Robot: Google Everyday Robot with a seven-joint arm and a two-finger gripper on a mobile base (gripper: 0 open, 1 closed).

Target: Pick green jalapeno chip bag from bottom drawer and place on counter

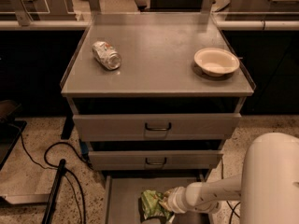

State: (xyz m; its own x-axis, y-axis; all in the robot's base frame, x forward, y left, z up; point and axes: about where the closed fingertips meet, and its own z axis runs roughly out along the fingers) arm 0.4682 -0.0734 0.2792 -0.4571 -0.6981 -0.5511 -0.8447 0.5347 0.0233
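The green jalapeno chip bag (150, 203) hangs crumpled from my gripper over the open bottom drawer (124, 195), near its middle. My gripper (163, 204) comes in from the right on a white arm, raised above the drawer's floor, and is shut on the bag's right side. The bag hides most of the fingertips. Above the drawers, the grey counter (159, 55) holds no chip bag.
A crushed silver can (106, 55) lies on the counter's left side, and a cream bowl (216, 61) sits at its right. The two upper drawers (158, 126) with black handles are closed. Black cables and a pole (56, 181) lie on the floor at left.
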